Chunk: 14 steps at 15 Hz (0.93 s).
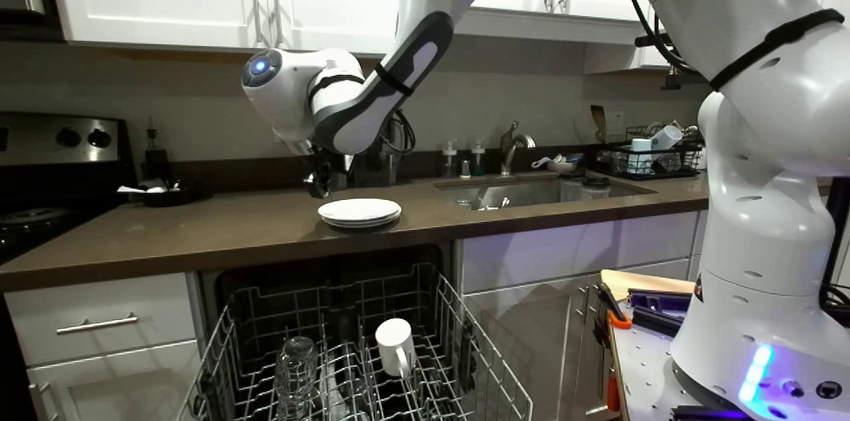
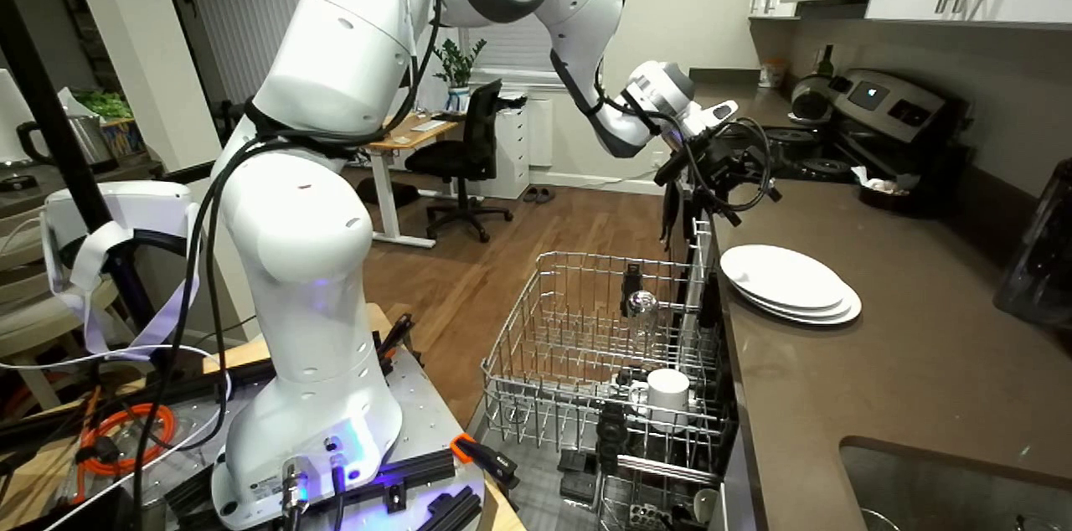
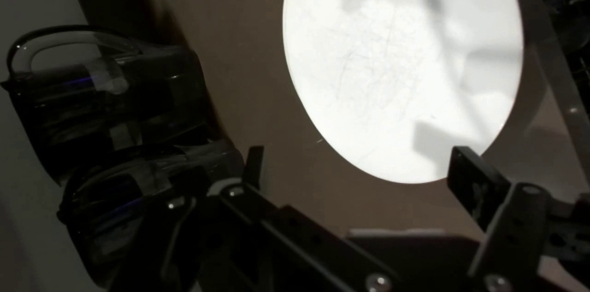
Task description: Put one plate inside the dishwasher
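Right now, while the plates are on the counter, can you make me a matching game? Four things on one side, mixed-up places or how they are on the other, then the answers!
Things
1) white plates
2) white mug
3) gripper
4) faucet

Places and states
A) open, holding nothing
B) at the sink
C) in the dishwasher rack
D) stacked on the brown counter

Right pairs: 1-D, 2-C, 3-A, 4-B
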Each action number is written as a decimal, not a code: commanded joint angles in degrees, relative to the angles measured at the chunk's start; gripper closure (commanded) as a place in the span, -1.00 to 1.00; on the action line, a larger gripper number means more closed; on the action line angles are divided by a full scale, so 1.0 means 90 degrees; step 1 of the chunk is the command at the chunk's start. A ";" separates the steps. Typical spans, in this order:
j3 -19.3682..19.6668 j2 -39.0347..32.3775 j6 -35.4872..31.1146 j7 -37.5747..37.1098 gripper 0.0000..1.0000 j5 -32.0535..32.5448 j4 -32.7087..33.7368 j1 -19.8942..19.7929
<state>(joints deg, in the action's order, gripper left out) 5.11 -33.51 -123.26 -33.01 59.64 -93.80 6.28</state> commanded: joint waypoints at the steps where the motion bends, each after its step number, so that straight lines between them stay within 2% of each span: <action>1: -0.0129 -0.0369 0.0404 0.0413 -1.00 -0.0446 0.0495 -0.0050; 8: -0.0115 -0.0986 0.0702 0.0831 -1.00 -0.0986 0.1244 0.0009; 14: -0.0045 -0.1402 0.1488 0.1106 -1.00 -0.1389 0.1913 0.0098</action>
<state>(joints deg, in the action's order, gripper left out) 4.25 -43.61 -114.17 -26.31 49.84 -81.21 6.50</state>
